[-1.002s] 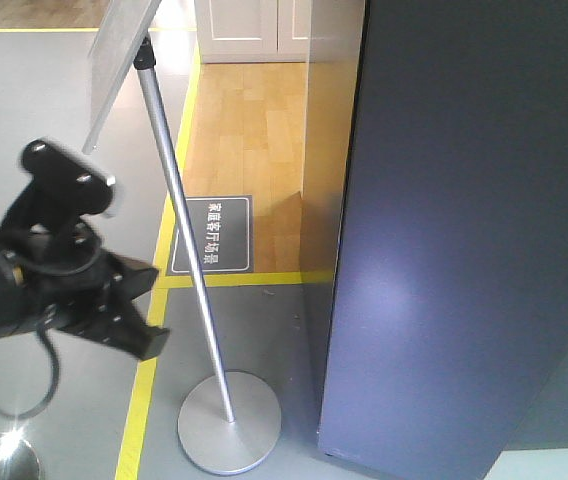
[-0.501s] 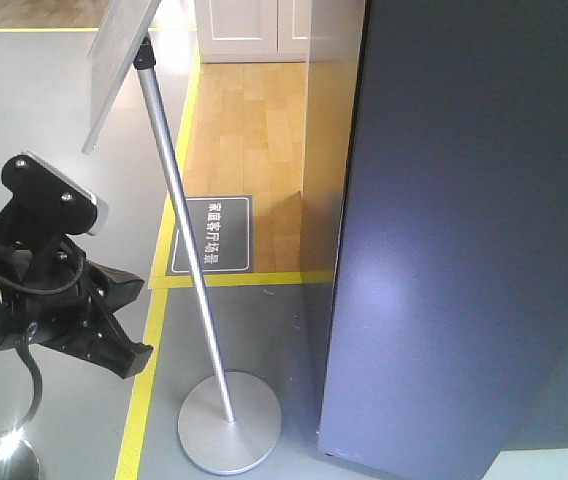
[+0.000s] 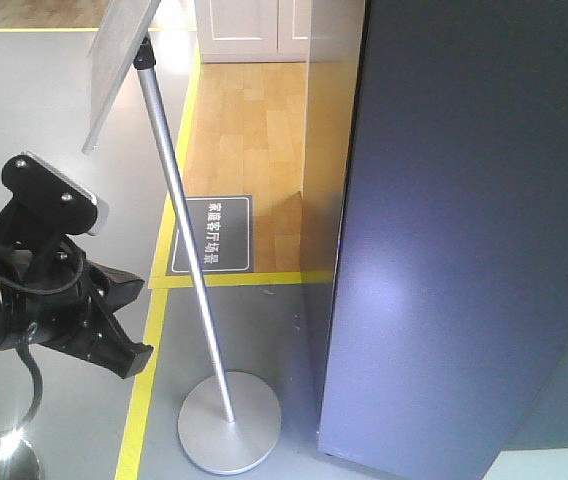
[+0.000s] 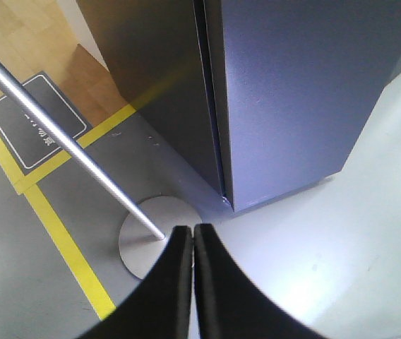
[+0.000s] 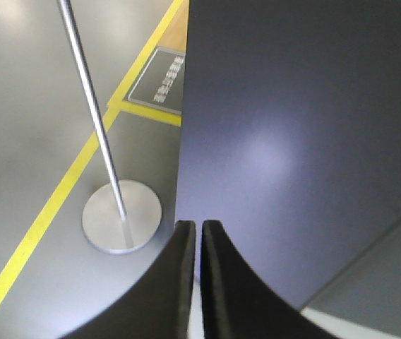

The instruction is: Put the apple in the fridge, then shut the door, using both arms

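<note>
in the front-facing view the fridge (image 3: 464, 230) fills the right half as one dark grey-black slab, and no white interior shows anywhere, so the door (image 3: 484, 300) reads as shut against the body. the left arm (image 3: 34, 290) hangs low at the left edge, well apart from the fridge, its small grey-white camera uppermost; from this angle i cannot tell how its gripper stands. a slanted silver pole (image 3: 179, 235) on a round base (image 3: 229, 422) stands between arm and fridge, beside the yellow floor tape (image 3: 144, 400). the apple is not in view here.

in the left wrist view the left gripper (image 4: 193, 244) points down and forward at the near corner of the fridge (image 4: 292, 92), its two black fingers pressed together with only a hairline between them and nothing in hand. a thin vertical seam runs down the fridge's corner, likely where door meets body, closed flush. the pole's base lies just left of the fingertips.

in the right wrist view the right gripper (image 5: 198, 244) sits near the fridge's dark face (image 5: 292, 127), fingers all but touching, holding nothing. no apple shows here either.

both arms being empty and drawn off the closed door suggests the apple is inside and the task is essentially finished, though the pictures cannot confirm where the fruit is.
</note>
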